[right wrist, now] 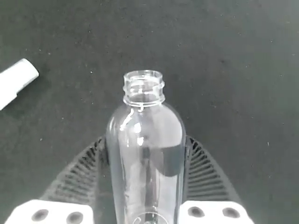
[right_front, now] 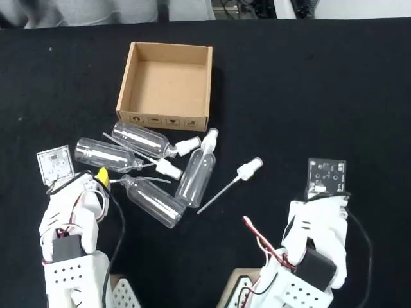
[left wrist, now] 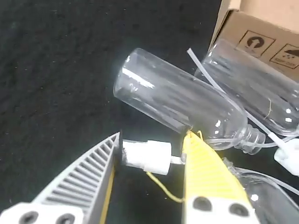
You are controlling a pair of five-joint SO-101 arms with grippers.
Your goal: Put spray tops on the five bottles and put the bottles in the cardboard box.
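Note:
Several clear bottles lie in a loose heap in front of the open cardboard box (right_front: 167,83). One bottle (right_front: 196,174) carries a white spray top; three others (right_front: 141,138) (right_front: 153,200) lie beside it. At the heap's left end my left gripper (left wrist: 152,140) (right_front: 99,176) is part open around a white spray top (left wrist: 147,157), just below a bare-necked bottle (left wrist: 182,105). My right gripper (right wrist: 145,140) is shut on another clear bottle (right wrist: 144,112), whose open neck points away from the wrist. In the high view the right arm (right_front: 318,237) covers that bottle.
A loose spray top (right_front: 249,168) with a long dip tube lies between the heap and the right arm, its white end (right wrist: 16,81) near the held bottle. Another loose top (right_front: 168,168) sits within the heap. Black cloth covers the table.

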